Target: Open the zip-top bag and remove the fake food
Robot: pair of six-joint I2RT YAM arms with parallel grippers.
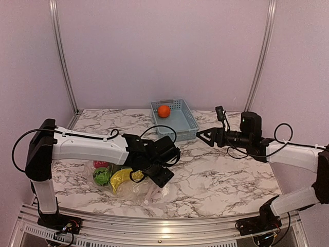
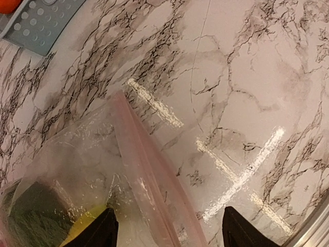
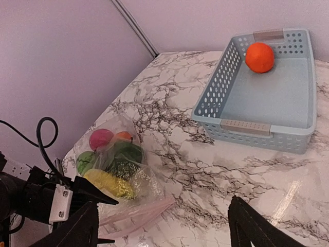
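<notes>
While both arms reach out over the marble-patterned counter (image 1: 221, 170), the zip-top bag (image 1: 146, 189) lies flat toward 8 o'clock in the overhead view. Most of the fake food (image 1: 110, 175) is inside it: a yellow banana (image 1: 122, 178), a green striped ball (image 1: 102, 176) and a pink-red fruit (image 1: 100, 164), bunched at the bag's 9 o'clock end. The left hand (image 1: 160, 175) hangs just above the bag's 3 o'clock end, released. Its two fingers (image 2: 100, 231) are spread wide on either side of the pinkish zip strip (image 2: 149, 175), gripping nothing. One orange ball (image 1: 164, 110) sits in the far corner of a light blue lattice basket (image 1: 191, 123) at 12 o'clock. The right hand (image 1: 203, 136) is held in the air at 3 o'clock, near the basket's near right corner. It points toward 9 o'clock, with its fingers apart and empty.
</notes>
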